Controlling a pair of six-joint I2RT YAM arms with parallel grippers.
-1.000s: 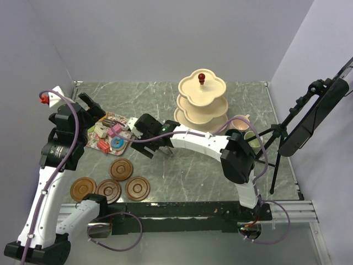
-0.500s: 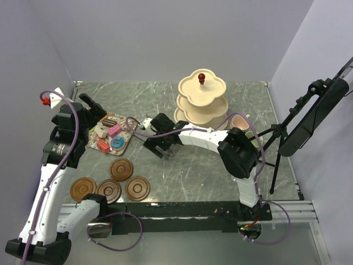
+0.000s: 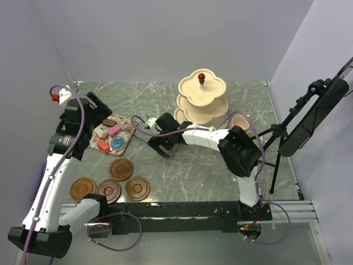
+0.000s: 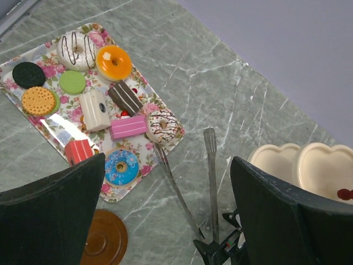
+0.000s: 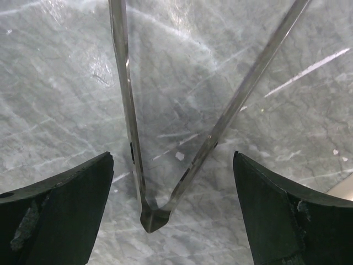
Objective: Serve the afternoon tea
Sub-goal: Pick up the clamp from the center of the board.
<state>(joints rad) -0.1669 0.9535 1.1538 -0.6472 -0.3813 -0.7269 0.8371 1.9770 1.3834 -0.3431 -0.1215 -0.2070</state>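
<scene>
The left tool [image 4: 168,160] hangs above the green marbled surface [image 3: 193,171] with its fingers spread wide and nothing between them; below it lies the floral tray [image 4: 52,130], at the left of the surface in the overhead view; the small cakes [image 4: 128,127] are all on this tray, among them a striped white doughnut [image 4: 77,49], an orange doughnut [image 4: 113,62], a blue doughnut [image 4: 121,167] and a red block [image 4: 79,150]; the right tool [image 5: 172,157] sits low over the surface near the middle, just right of the tray, released, its two fingers well apart on either side of the thin metal tongs [image 5: 124,99]; the tongs lie flat with their hinged end between those fingers, touching neither, and their arms fanning out towards the tray; in the left wrist view one tong tip rests at the tray's edge beside a sprinkled doughnut [image 4: 161,124], the other on the bare surface; the cream three-tier stand [image 3: 201,102] stands upright at the back, right of centre, its red knob [image 3: 202,77] on top, its tiers bare; a pink mug [image 3: 238,122] sits just right of the stand's base, partly behind the right arm; four brown saucers [image 3: 121,169] lie flat in a loose cluster near the front left, below the tray and apart from it.
</scene>
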